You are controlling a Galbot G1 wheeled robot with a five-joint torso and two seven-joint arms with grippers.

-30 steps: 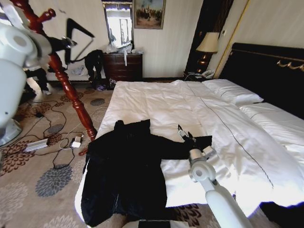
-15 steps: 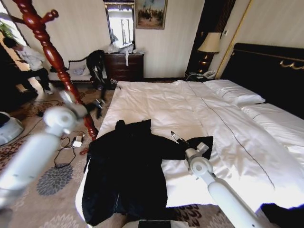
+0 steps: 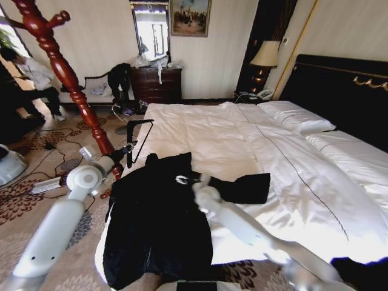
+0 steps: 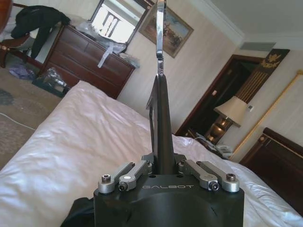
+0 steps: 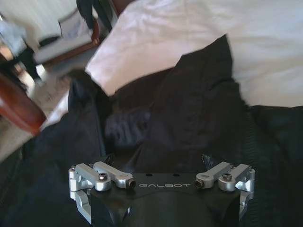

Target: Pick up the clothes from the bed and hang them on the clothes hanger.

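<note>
The clothes (image 3: 157,224), a large black coat, lie spread on the near corner of the white bed (image 3: 242,133), hem hanging over the edge, one sleeve stretched right. The reddish-brown clothes hanger (image 3: 66,73) leans up at the left of the bed. My left gripper (image 3: 134,144) hovers over the bed edge just beyond the collar, shut on a black coat hanger, which stands as one black blade (image 4: 160,19). My right gripper (image 3: 185,180) is blurred, low over the coat's upper part. The right wrist view shows its linkages spread above the dark fabric (image 5: 199,104), open.
Cables and a power strip (image 3: 45,185) litter the patterned carpet left of the bed. A brown dresser (image 3: 156,85) with a small dark garment (image 3: 120,76) beside it stands at the far wall. A lamp (image 3: 265,57) and pillows (image 3: 297,118) are at the black headboard.
My left arm swung down from beside the reddish-brown hanger's top to the bed edge near the collar. My right arm swept left from the sleeve to the coat's upper middle.
</note>
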